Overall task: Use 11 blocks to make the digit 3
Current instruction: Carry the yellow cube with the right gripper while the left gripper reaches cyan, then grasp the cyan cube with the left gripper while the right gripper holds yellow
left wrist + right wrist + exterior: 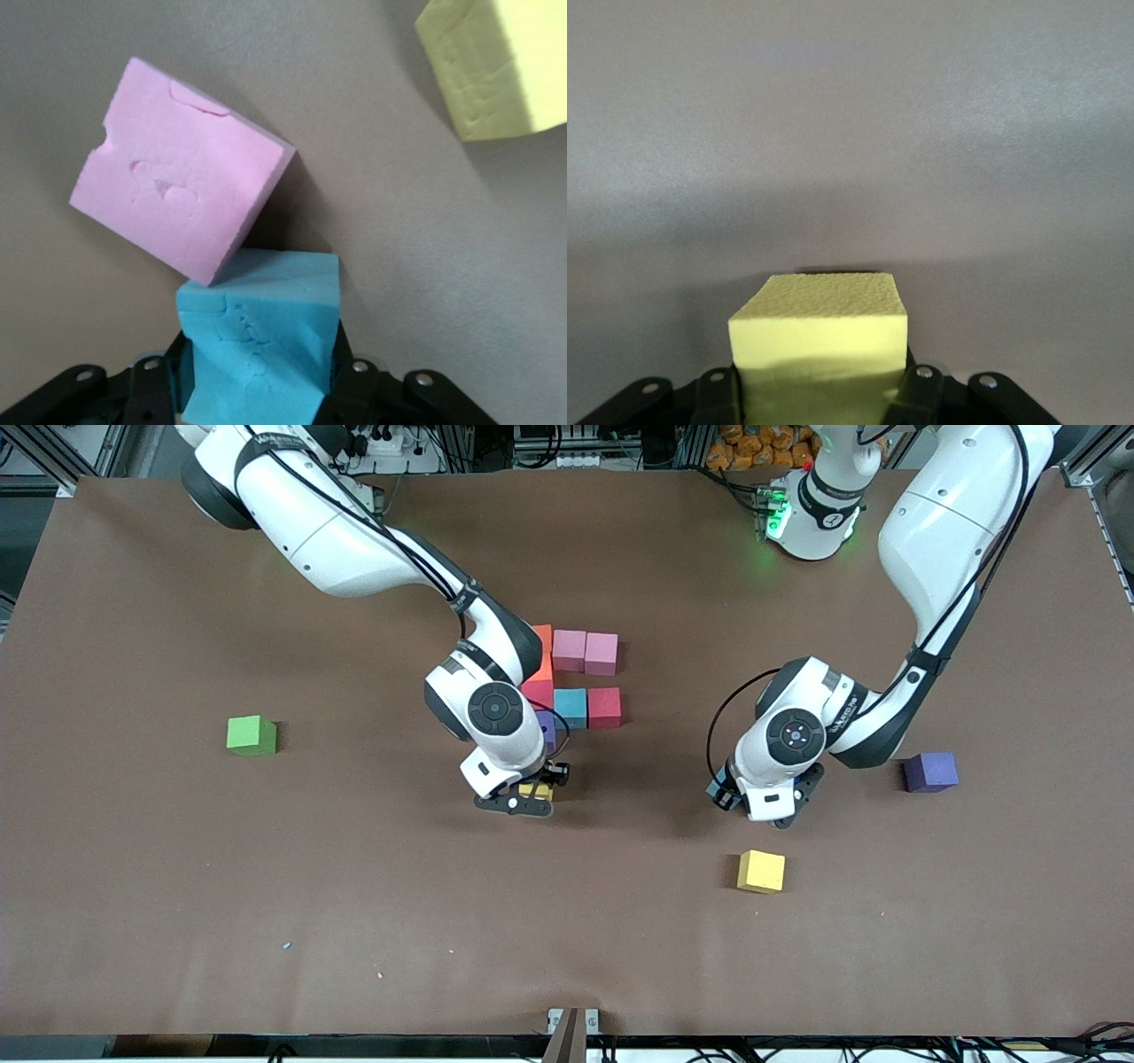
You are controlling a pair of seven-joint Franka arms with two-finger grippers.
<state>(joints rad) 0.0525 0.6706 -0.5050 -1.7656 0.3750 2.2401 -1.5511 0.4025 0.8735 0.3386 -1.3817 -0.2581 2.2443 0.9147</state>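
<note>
Nearest the front camera, a loose yellow block (761, 871) sits alone on the brown worktop (266, 921), a matte foam cube with soft edges.

At its 11 o'clock is the left gripper (725, 795). Its fingers (350, 376) press on two opposite sides of a light blue block (257, 336), clamped on it. The left wrist view shows dents in that block's foam face, and a pale pink block (182, 204) meets it corner to corner. The front view hides that pink block under the arm.

Toward 9 o'clock from there is the right gripper (539, 786). Its fingers (921, 390) are clamped on a held yellow block (819, 345) with a finely pitted top, low over bare worktop.

A dark purple block (930, 771) lies at 3 o'clock of the left gripper, and a green cube (252, 736) lies well apart at 9 o'clock of the right gripper.

At 12 o'clock of the right gripper stands the unfinished figure (576, 682). A lavender block (547, 731) peeks from under the right wrist. Next come a second light blue block (570, 708) and a red block (604, 707), touching side by side. Another red block (538, 688) is partly covered by the arm. Farthest is a row of an orange block (543, 638) and two pink blocks (585, 651).
</note>
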